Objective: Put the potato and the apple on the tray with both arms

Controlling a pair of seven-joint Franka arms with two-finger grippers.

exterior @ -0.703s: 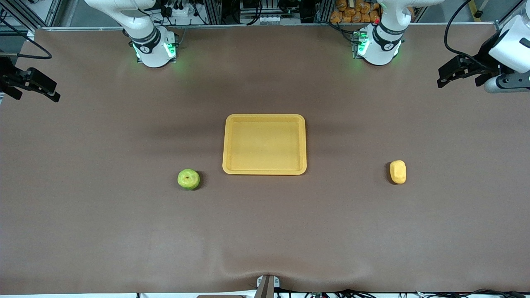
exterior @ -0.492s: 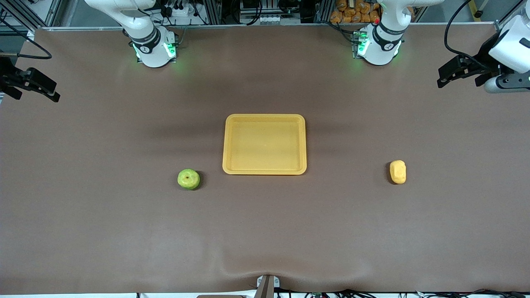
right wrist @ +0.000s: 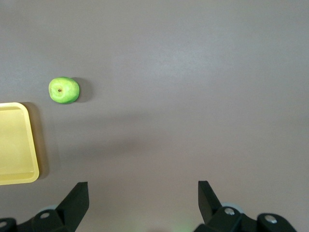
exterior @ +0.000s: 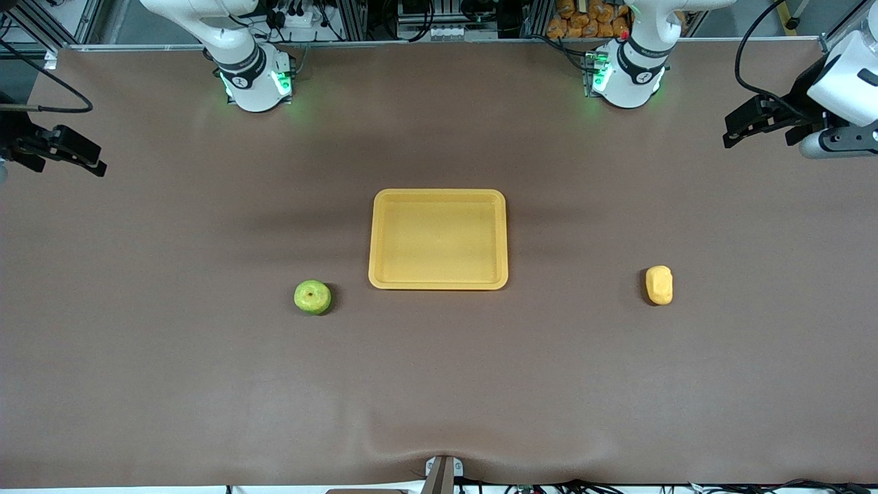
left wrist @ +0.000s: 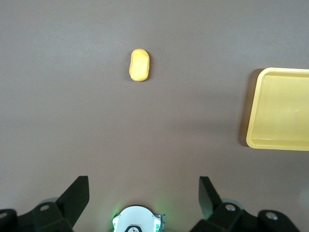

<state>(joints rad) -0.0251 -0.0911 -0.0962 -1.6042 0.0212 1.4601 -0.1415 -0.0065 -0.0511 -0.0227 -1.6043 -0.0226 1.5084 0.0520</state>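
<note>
The yellow-orange tray (exterior: 439,240) lies empty at the table's middle. The green apple (exterior: 313,297) sits on the table beside the tray's corner nearest the front camera, toward the right arm's end. The yellow potato (exterior: 659,285) lies on the table toward the left arm's end. My left gripper (exterior: 734,130) hangs open and empty in the air over its end of the table. Its wrist view shows the potato (left wrist: 140,65), the tray (left wrist: 282,108) and its own gripper (left wrist: 144,186). My right gripper (exterior: 96,161) is open and empty over its end. Its wrist view shows the apple (right wrist: 63,90), the tray (right wrist: 17,145) and its own gripper (right wrist: 143,188).
The brown table cover (exterior: 439,384) bears only these three things. The two arm bases (exterior: 255,82) (exterior: 625,79) stand along the table edge farthest from the front camera. Cables and racks lie past that edge.
My right gripper has shifted a little inward over its end of the table. My left gripper has barely moved. Apple, potato and tray are where they were.
</note>
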